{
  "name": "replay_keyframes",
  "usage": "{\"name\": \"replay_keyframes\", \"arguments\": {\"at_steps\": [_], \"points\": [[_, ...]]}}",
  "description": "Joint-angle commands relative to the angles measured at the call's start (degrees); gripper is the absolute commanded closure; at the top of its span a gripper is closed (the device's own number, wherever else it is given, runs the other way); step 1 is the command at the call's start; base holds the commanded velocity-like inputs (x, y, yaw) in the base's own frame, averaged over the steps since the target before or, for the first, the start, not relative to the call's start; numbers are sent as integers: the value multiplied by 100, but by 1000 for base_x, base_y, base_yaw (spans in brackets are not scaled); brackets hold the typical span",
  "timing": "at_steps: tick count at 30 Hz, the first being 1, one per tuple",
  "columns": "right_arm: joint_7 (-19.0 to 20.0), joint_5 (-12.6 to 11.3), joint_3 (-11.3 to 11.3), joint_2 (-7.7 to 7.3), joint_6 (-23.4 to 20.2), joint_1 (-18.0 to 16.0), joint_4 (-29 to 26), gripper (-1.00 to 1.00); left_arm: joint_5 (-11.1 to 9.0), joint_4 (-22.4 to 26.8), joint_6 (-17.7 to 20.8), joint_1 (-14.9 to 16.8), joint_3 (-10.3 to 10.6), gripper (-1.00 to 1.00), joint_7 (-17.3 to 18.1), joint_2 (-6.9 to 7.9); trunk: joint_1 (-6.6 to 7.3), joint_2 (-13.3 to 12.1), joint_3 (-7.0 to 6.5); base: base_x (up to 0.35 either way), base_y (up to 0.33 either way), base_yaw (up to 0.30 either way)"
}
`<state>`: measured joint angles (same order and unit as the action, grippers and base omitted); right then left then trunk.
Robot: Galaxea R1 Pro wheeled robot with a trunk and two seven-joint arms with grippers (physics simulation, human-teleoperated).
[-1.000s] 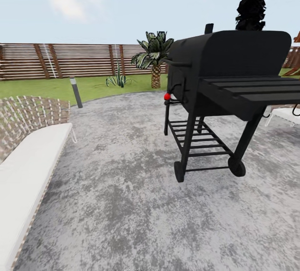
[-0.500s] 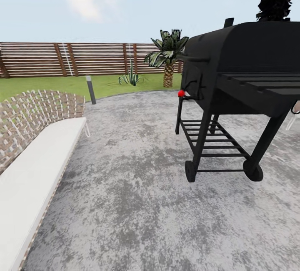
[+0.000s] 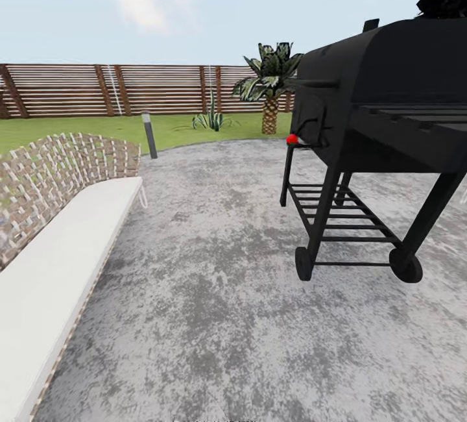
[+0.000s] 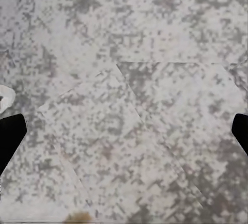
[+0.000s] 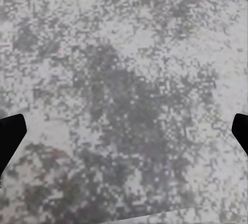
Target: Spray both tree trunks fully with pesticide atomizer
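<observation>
black grill (image 3: 383,117) on grey paving (image 3: 214,292), white bench (image 3: 52,266), fence (image 3: 130,89)

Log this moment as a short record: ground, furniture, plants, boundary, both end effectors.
ground: mottled grey paving, with lawn beyond it
furniture: black wheeled grill at right with a red knob; woven bench with a white cushion at left
lamp: short dark post at the edge of the paving
plants: short palm and a spiky plant by the fence
boundary: brown slatted fence
left end effector: open, nothing held, over paving
right end effector: open, nothing held, over paving
</observation>
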<state>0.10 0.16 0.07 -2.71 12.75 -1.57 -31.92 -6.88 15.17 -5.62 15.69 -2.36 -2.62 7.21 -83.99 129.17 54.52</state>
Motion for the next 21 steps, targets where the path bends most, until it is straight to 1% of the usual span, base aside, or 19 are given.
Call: {"name": "replay_keyframes", "arguments": {"at_steps": [1, 3, 10, 12, 21], "points": [[1, 2, 1, -1, 17, -1, 2, -100, -59, -6, -19, 4, 7, -100, -2, 0, -21, 43, 29, 0, 0, 218], [-1, 2, 2, -1, 17, -1, 2, -100, -59, -6, -19, 4, 10, -100, -2, 0, -65, 124, 75, 0, 0, 223], [-1, 2, -2, -4, 23, -1, -1, -100, -51, -6, -19, 1, 17, -100, -6, -16, -65, 124, 116, 1, 0, 222], [-10, 2, -8, -7, 25, -1, -2, -100, -52, -6, -22, 2, 22, -100, -4, -21, -65, 124, 126, 97, 0, 179], [-1, 10, -24, -53, 18, -1, -14, -100, -50, -14, -34, 4, 18, -100, 7, -35, -65, 124, 133, 308, 0, 24]]}}
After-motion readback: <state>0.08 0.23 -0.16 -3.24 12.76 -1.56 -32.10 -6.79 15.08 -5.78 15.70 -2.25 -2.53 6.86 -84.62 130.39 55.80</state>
